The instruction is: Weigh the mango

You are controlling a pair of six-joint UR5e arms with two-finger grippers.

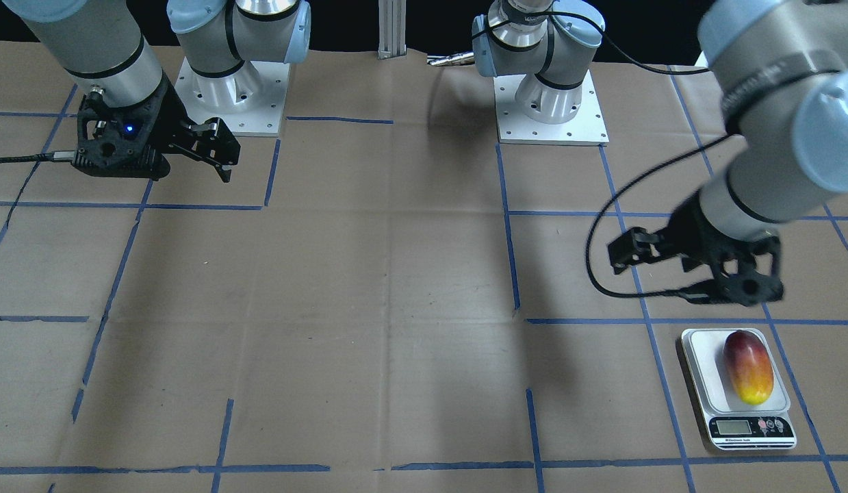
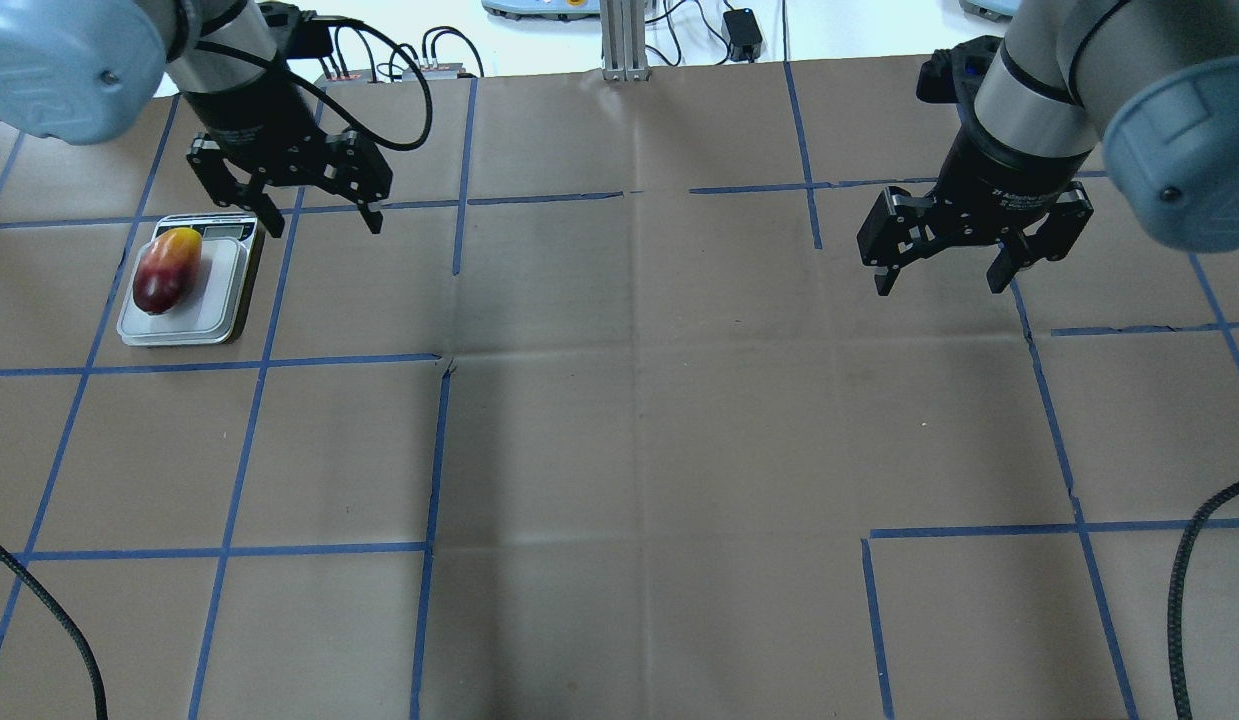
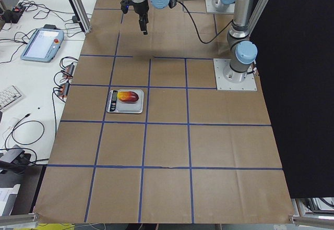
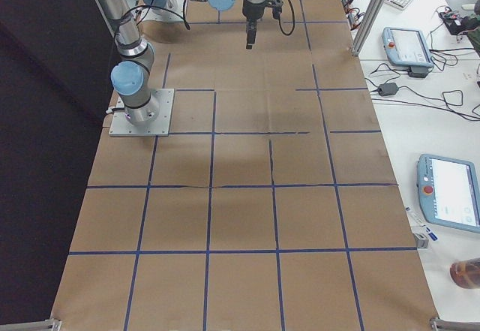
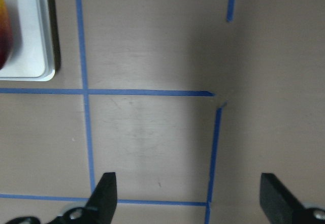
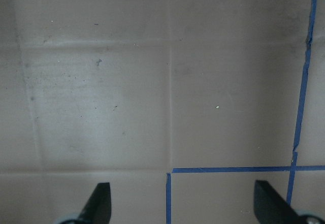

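The mango (image 1: 747,367), red at one end and yellow at the other, lies lengthwise on the platform of a small silver kitchen scale (image 1: 697,370). It also shows in the overhead view (image 2: 166,270) on the scale (image 2: 224,290), and at the top left edge of the left wrist view (image 5: 4,36). My left gripper (image 2: 324,228) is open and empty. It hovers above the table just beside the scale, clear of the mango. My right gripper (image 2: 941,288) is open and empty above the bare table on the other side.
The table is covered in brown paper with a grid of blue tape lines (image 2: 439,450). The two arm bases (image 1: 552,103) stand at the robot's edge. A black cable (image 1: 601,260) loops down beside the left gripper. Tablets and cables lie on side benches (image 3: 42,45).
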